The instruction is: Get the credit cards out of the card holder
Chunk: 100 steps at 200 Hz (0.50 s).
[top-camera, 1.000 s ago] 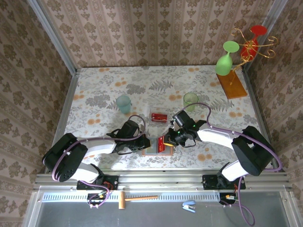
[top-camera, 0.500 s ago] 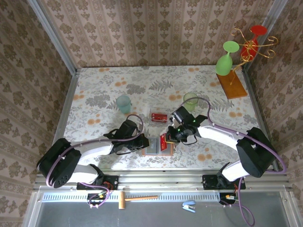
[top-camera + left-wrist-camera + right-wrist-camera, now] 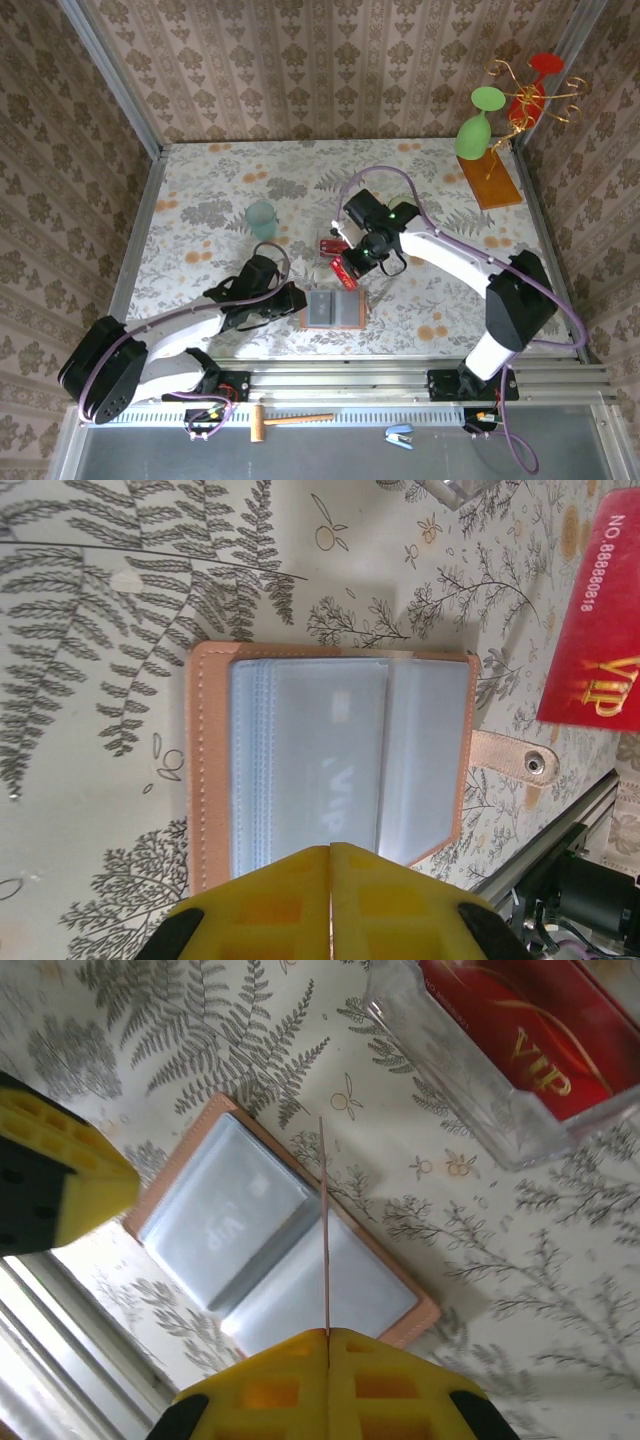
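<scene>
The right end effector [image 3: 352, 268] has risen off the card holder [image 3: 333, 310] toward the clear box [image 3: 333, 246], its fingers pinching a red card [image 3: 344, 273] clear of the pockets. The card holder lies open and flat by the near edge of the surface [image 3: 200, 190], mid-width, where the left end effector [image 3: 297, 300], fingers pressed together, hovers beside its left edge

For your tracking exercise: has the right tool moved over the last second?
Yes. The right tool, holding a card, moved from the holder toward the clear box.
</scene>
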Each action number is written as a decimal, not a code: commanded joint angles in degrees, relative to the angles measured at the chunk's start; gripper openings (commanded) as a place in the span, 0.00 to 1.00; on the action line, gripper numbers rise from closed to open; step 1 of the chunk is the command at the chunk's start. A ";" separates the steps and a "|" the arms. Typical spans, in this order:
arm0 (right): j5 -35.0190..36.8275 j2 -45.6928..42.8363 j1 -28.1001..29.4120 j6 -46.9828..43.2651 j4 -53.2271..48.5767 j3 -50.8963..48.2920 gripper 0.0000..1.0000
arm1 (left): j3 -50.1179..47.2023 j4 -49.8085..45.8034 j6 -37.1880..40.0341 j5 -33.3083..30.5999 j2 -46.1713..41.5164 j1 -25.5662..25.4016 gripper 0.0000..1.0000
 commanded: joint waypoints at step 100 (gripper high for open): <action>14.22 19.75 -1.10 -42.40 -22.71 28.78 0.00 | -2.97 -7.51 1.08 -1.79 -8.44 3.06 0.10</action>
